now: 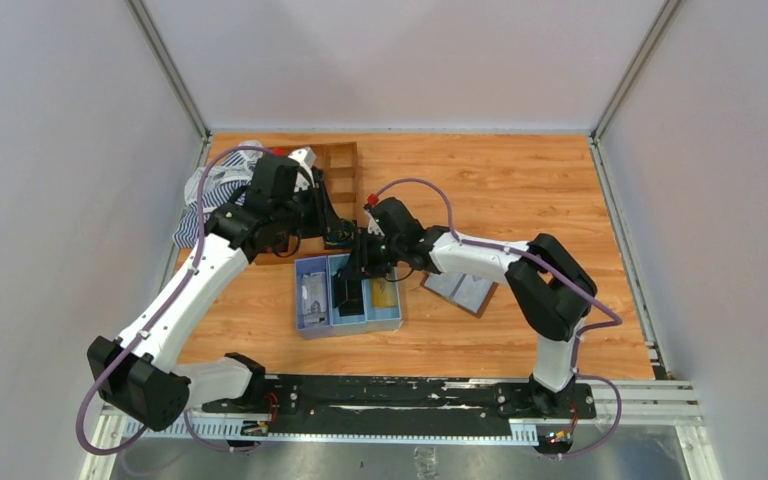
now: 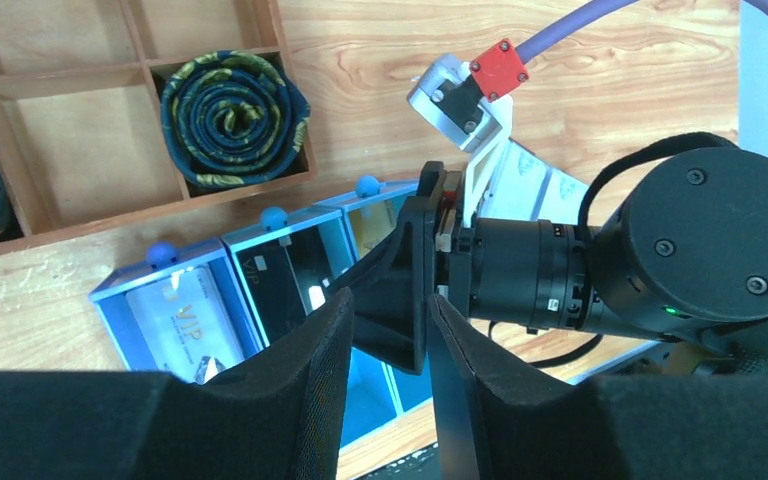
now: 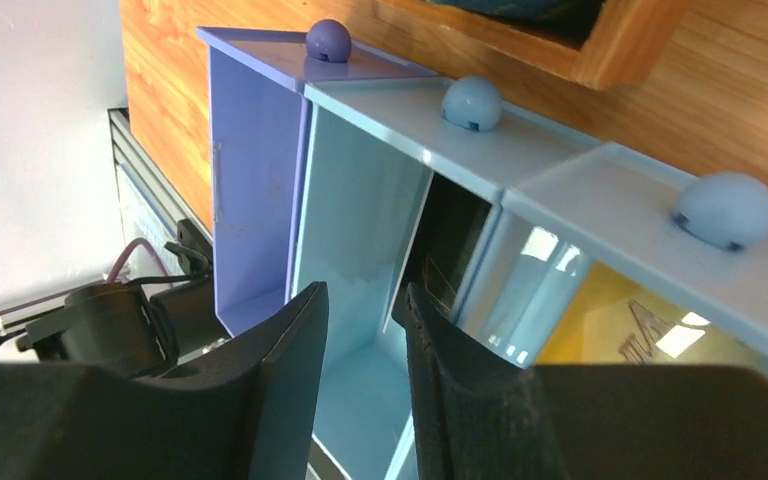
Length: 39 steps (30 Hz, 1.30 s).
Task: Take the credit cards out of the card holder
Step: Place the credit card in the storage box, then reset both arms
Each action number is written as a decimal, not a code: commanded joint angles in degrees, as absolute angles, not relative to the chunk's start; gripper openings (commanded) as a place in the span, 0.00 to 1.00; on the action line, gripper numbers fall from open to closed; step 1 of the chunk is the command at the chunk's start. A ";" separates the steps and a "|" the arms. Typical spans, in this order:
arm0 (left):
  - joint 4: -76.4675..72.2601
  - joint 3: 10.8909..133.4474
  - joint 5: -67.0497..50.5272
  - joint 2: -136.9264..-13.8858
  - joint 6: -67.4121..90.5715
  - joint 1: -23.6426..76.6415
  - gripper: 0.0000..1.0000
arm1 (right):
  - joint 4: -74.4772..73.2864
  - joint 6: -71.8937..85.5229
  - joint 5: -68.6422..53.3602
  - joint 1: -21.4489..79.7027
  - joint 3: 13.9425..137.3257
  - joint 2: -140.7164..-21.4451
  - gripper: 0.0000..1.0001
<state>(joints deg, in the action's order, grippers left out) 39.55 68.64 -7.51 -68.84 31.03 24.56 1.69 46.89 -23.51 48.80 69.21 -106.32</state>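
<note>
I count one tray (image 3: 250,180) with three compartments and three knobs (image 3: 471,101); several cards, namely silver, black and yellow ones (image 3: 640,320); one card holder (image 1: 460,291); one wooden box (image 2: 80,140); one rolled tie (image 2: 232,120) fully seen; one striped cloth (image 1: 200,205).

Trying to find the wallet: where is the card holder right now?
In the top view, the card holder lies just right of the blue tray, partly under the right arm.
</note>
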 commanded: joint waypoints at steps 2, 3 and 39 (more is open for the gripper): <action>37.95 68.49 -11.89 -69.22 30.86 24.34 0.38 | -3.11 44.06 -17.98 49.39 66.11 -98.86 0.39; 36.93 67.64 -13.04 -69.03 30.92 24.35 0.38 | -4.00 43.27 -16.46 49.25 65.46 -96.41 0.39; 25.28 60.53 -5.23 -70.94 29.60 38.58 0.41 | -38.44 30.00 34.74 23.82 47.81 -44.34 0.84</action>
